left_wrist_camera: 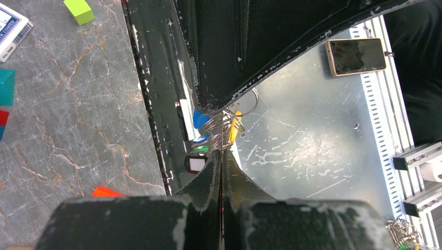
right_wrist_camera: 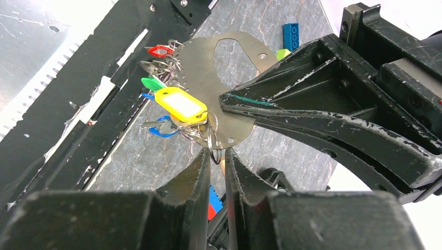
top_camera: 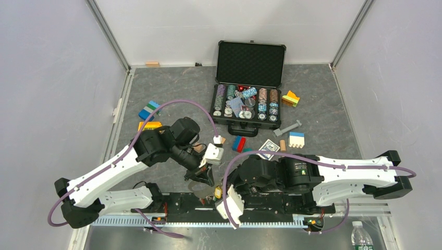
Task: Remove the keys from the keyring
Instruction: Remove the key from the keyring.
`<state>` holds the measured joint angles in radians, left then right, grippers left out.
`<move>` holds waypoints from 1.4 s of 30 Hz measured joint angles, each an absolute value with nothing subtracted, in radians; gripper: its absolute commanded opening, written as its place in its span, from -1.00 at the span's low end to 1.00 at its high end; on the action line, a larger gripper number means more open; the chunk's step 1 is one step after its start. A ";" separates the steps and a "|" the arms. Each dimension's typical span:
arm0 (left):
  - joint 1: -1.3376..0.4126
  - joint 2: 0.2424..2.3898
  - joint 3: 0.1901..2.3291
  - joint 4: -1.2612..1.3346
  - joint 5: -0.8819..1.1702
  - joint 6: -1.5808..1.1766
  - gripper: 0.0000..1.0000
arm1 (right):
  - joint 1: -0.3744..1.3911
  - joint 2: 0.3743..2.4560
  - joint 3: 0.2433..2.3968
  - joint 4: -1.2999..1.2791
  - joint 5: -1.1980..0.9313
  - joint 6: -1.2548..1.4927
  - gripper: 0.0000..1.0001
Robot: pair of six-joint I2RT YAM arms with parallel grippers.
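The keys (right_wrist_camera: pixel 180 104) hang in a bunch with yellow, red, green and blue plastic heads, threaded on small wire rings through a flat steel plate (right_wrist_camera: pixel 229 67). My left gripper (left_wrist_camera: pixel 221 152) is shut on that plate's thin edge, holding the bunch in the air over the table's near edge (top_camera: pixel 216 193). One keyring (right_wrist_camera: pixel 215 148) dangles from the plate's lower rim, right between the tips of my right gripper (right_wrist_camera: pixel 216 152). Those jaws stand a little apart around it. In the left wrist view the plate is edge-on, with the keys (left_wrist_camera: pixel 200 119) beside it.
An open black poker chip case (top_camera: pixel 245 104) sits at the back. Toy blocks (top_camera: pixel 148 110) (top_camera: pixel 238 143) and a playing card (top_camera: pixel 268 148) lie around the middle. A metal rail (top_camera: pixel 208 221) runs along the near edge, with a phone (left_wrist_camera: pixel 358 56) and a bottle (top_camera: pixel 359 237) beyond.
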<state>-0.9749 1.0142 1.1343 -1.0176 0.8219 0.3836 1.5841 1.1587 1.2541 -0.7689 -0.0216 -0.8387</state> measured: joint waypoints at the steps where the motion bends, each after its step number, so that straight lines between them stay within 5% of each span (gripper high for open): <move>1: -0.975 1.014 1.134 -1.018 0.822 0.384 -0.95 | 1.584 1.158 1.253 -0.766 -0.022 -0.838 -0.59; 42: -0.978 1.023 1.136 -1.016 0.840 0.384 -0.95 | 1.601 1.137 1.253 -0.756 -0.034 -0.835 -0.35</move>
<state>-0.9775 1.0233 1.1362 -1.0161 0.8398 0.3836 1.6012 1.1366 1.2526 -0.7555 -0.0338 -0.8349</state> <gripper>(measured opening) 0.034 0.311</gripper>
